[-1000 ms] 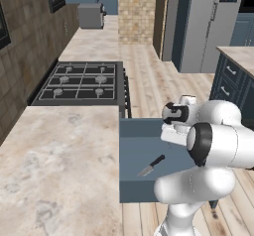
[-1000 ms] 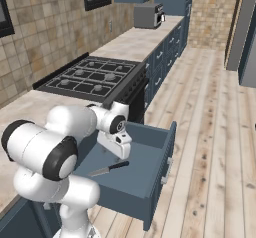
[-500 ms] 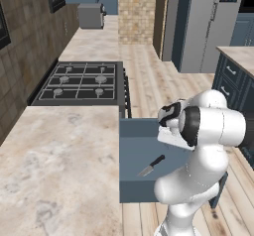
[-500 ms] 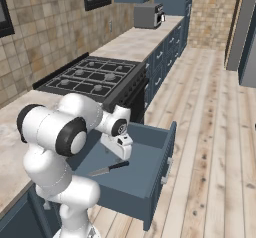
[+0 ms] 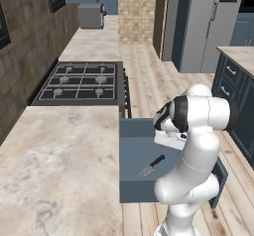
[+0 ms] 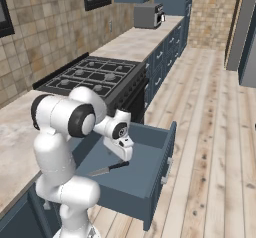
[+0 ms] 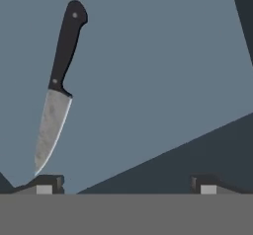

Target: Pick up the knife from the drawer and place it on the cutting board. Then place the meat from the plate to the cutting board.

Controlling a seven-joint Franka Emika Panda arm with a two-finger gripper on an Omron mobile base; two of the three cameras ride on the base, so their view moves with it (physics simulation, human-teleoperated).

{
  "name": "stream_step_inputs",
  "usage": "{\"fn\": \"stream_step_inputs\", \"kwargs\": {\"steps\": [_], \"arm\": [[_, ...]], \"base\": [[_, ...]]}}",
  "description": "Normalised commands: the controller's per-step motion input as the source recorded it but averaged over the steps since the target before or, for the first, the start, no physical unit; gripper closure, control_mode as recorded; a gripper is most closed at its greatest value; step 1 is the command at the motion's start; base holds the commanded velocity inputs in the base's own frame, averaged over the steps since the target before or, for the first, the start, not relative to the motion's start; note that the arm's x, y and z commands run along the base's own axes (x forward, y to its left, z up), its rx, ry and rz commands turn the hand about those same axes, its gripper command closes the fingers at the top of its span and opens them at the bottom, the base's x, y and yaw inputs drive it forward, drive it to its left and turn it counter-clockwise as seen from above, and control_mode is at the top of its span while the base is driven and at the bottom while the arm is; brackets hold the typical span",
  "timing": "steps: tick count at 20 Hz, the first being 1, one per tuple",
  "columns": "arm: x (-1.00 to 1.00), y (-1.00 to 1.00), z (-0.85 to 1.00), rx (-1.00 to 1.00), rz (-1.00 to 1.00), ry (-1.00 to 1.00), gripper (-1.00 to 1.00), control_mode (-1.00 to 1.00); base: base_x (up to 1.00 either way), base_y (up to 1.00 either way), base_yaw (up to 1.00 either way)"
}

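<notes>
So the drawer (image 5: 130,180) is pulled out from under the counter (image 5: 59,150), right next to the stove (image 5: 82,81). The knife (image 7: 58,86) lies flat on the drawer floor, black handle and silver blade, nothing touching it. The gripper (image 7: 123,183) hangs over the drawer with its fingers spread wide and nothing between them; in the hand view the blade tip sits just above the left fingertip (image 7: 43,183). Toaster (image 6: 148,15) sits far down the counter

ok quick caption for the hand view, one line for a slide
Open gripper above the drawer floor, knife lying flat off toward one fingertip, not yet grasped.
</notes>
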Motion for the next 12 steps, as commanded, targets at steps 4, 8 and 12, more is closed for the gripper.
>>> {"fn": "stream_step_inputs", "kwargs": {"steps": [4, 8, 12], "arm": [[0.19, 0.0, -0.35, -0.04, -0.02, -0.08, -1.0, -1.0], [0.17, 0.0, -0.29, -0.04, -0.02, -0.12, -1.0, -1.0], [0.17, 0.0, -0.42, -0.01, -0.04, -0.06, -1.0, -1.0]], "base": [[0.0, 0.0, 0.0], [0.0, 0.0, 0.0], [0.0, 0.0, 0.0]]}}
